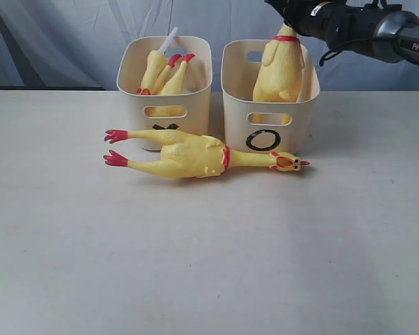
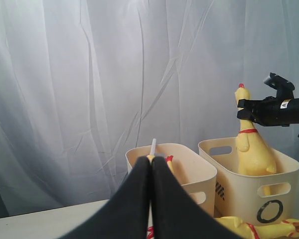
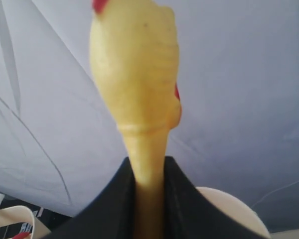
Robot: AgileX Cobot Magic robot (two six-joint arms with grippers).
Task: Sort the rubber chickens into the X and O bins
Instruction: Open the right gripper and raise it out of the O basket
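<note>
My right gripper (image 1: 287,15) is shut on the neck of a yellow rubber chicken (image 1: 279,73). That chicken hangs upright with its body down inside the O bin (image 1: 269,124). The right wrist view shows the neck between the gripper (image 3: 149,199) and the chicken's head (image 3: 134,64) beyond it. The X bin (image 1: 165,105) holds rubber chickens (image 1: 169,73), feet up, and a white tube (image 1: 169,40). Another rubber chicken (image 1: 195,157) lies on the table before both bins, head to the right. My left gripper (image 2: 150,172) is shut and empty, raised in front of the X bin (image 2: 189,174).
A pale curtain (image 1: 70,35) hangs close behind the bins. The beige table (image 1: 209,265) stretches toward the camera. The right arm (image 1: 377,28) reaches in from the upper right above the O bin (image 2: 269,194).
</note>
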